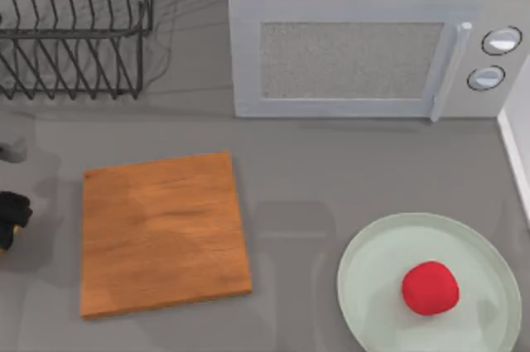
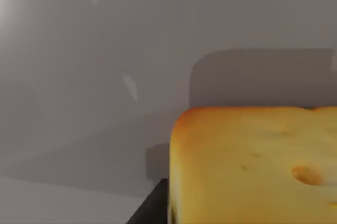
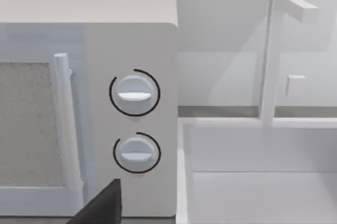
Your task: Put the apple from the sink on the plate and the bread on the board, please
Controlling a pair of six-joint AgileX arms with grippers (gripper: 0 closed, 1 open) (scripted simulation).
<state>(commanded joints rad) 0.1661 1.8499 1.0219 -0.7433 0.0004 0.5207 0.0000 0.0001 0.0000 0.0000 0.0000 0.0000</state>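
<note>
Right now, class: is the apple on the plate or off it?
On it. In the top view the apple rests inside the rim of the plate, right of the bare board.

The red apple (image 1: 430, 288) sits on the pale green plate (image 1: 373, 261) at the table's right. The wooden board (image 1: 162, 232) lies flat and bare to its left. The golden bread (image 2: 253, 166) shows close up in the left wrist view.

Left arm: dark gripper (image 1: 10, 219) at the table's left edge, just left of the board (image 1: 164, 233), low over the table. Right arm: one dark finger (image 3: 100, 205) close before the microwave (image 3: 89, 103).
</note>
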